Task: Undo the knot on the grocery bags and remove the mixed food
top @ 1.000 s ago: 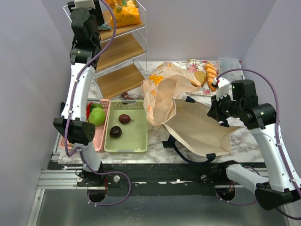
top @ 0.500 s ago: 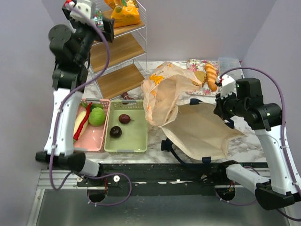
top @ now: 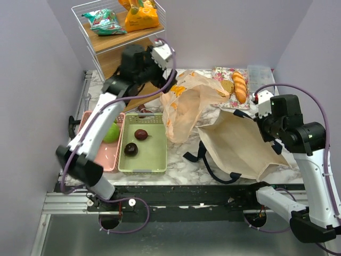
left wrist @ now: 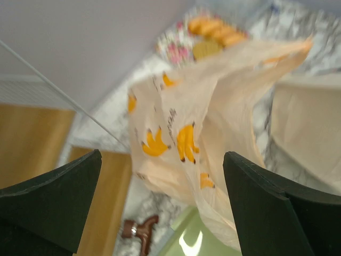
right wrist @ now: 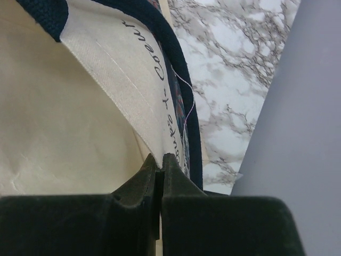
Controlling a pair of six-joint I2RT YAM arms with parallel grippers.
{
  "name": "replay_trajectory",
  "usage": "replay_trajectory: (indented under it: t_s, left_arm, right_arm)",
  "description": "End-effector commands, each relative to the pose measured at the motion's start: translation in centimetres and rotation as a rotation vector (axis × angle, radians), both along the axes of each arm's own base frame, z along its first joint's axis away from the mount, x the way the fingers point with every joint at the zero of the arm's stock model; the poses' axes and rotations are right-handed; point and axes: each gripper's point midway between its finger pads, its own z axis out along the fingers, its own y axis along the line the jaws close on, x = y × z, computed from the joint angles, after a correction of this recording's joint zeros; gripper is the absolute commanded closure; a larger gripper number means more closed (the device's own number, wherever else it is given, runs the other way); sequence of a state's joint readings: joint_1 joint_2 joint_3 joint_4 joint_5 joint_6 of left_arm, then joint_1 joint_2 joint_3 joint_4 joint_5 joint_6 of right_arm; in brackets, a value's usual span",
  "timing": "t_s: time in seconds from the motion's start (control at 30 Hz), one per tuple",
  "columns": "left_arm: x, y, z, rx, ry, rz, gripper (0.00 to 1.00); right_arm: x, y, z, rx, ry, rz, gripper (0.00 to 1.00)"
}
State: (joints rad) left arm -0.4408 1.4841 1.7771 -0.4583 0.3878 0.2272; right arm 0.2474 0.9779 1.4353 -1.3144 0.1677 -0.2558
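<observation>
The tan grocery bag (top: 186,104) with orange print lies crumpled mid-table; it also fills the left wrist view (left wrist: 186,133). My left gripper (top: 160,56) hovers open and empty above the bag's far left side (left wrist: 162,202). My right gripper (top: 258,119) is shut on the edge of the beige canvas tote (top: 240,144), as the right wrist view shows (right wrist: 158,160). Two maroon balls (top: 141,134) sit in the green basket (top: 154,160). A green vegetable (top: 112,132) is in the pink basket (top: 104,157). Teal (top: 104,21) and orange (top: 143,16) packets lie on the top shelf. Bread rolls (top: 239,87) rest on a floral plate (top: 221,72).
A wire rack with wooden shelves (top: 114,40) stands at the back left. A brown bread slice (top: 227,86) lies by the rolls. A small brown object (left wrist: 136,229) lies on the marble between rack and green basket. A clear box (top: 261,70) sits at the back right.
My left arm has swung from the top shelf down and right to above the grocery bag, leaving the teal packet on the shelf. My right gripper has drawn the tote's edge rightwards.
</observation>
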Motion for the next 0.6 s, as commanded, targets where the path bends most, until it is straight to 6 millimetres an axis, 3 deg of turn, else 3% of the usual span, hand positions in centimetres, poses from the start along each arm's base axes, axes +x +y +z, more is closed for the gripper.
replay_trajectory:
  t_s: [0.0, 0.07, 0.3, 0.4, 0.57]
  left_arm:
    - [3.9, -0.9, -13.3, 0.176, 0.326, 0.053, 0.01]
    - [3.8, -2.5, -16.3, 0.191, 0.413, -0.017, 0.01]
    - [-0.6, -9.1, -23.2, 0.161, 0.583, -0.227, 0.02]
    - [-1.1, -11.1, -26.7, 0.202, 0.621, -0.205, 0.01]
    - [0.1, -12.8, -31.5, 0.237, 0.641, -0.070, 0.02]
  right_arm:
    - [-1.0, -2.4, 0.8, -0.094, -0.007, -0.080, 0.99]
    - [-1.0, -2.6, 1.0, -0.099, -0.009, -0.086, 0.99]
    - [-0.7, -2.7, 0.8, -0.091, 0.004, -0.100, 0.99]
    - [-0.8, -2.5, 0.5, -0.080, 0.016, -0.099, 0.99]
    - [-0.8, -2.4, 0.1, -0.080, 0.038, -0.098, 0.99]
